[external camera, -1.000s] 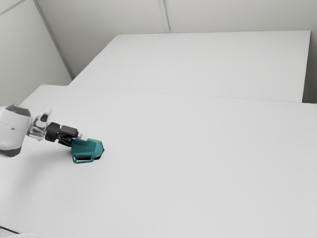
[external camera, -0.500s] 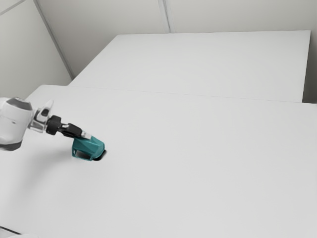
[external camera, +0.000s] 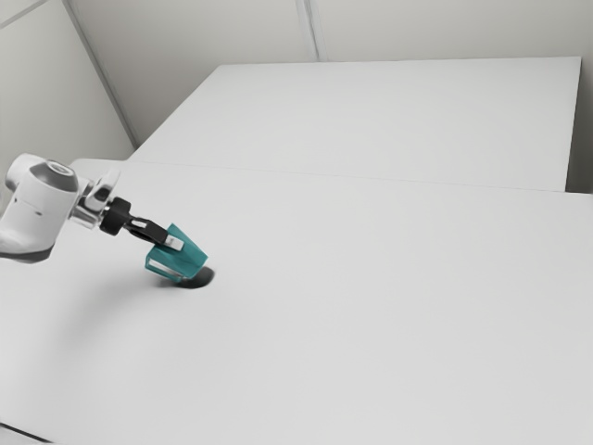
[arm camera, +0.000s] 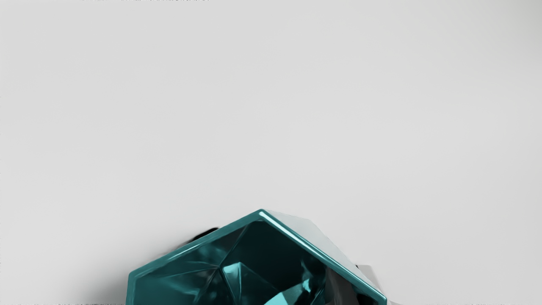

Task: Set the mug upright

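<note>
The teal mug (external camera: 189, 258) hangs tilted from my gripper (external camera: 173, 243) in the exterior view, with its base toward the exterior view's lower right and its handle on the lower left side. A dark shadow lies right under it; whether its base edge touches the table cannot be told. In the wrist view the open mouth of the mug (arm camera: 186, 275) faces my hand, showing its faceted inside. My gripper (arm camera: 358, 281) is shut on the mug's wall, one finger inside the mouth and the other outside.
The white table (external camera: 352, 306) extends toward the exterior view's right. Behind it stands another white surface (external camera: 371, 120), with pale wall panels (external camera: 185, 46) beyond. A dark thin line crosses the exterior view's lower left corner.
My hand has risen and shifted toward the exterior view's right, tilting. The mug has turned with it from lying on its side to a steeper tilt, its mouth end raised.
</note>
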Controlling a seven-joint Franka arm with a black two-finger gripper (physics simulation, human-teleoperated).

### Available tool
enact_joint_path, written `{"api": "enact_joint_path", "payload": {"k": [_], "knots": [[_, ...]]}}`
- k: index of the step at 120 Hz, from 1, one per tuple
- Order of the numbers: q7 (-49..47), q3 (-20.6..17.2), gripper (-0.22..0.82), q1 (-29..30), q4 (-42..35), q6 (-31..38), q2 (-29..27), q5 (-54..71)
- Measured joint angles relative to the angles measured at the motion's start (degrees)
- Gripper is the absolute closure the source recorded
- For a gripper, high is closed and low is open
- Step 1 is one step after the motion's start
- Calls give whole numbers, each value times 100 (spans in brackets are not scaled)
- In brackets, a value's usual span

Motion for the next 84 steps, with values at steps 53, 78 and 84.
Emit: {"api": "enact_joint_path", "payload": {"k": [53, 78, 84], "knots": [[-805, -49, 79, -1260, -337, 1191, -624, 2497], [-1215, -13, 79, -1974, -524, 1911, -735, 3167], [-1322, 46, 79, -2158, -533, 1999, -762, 3278]]}}
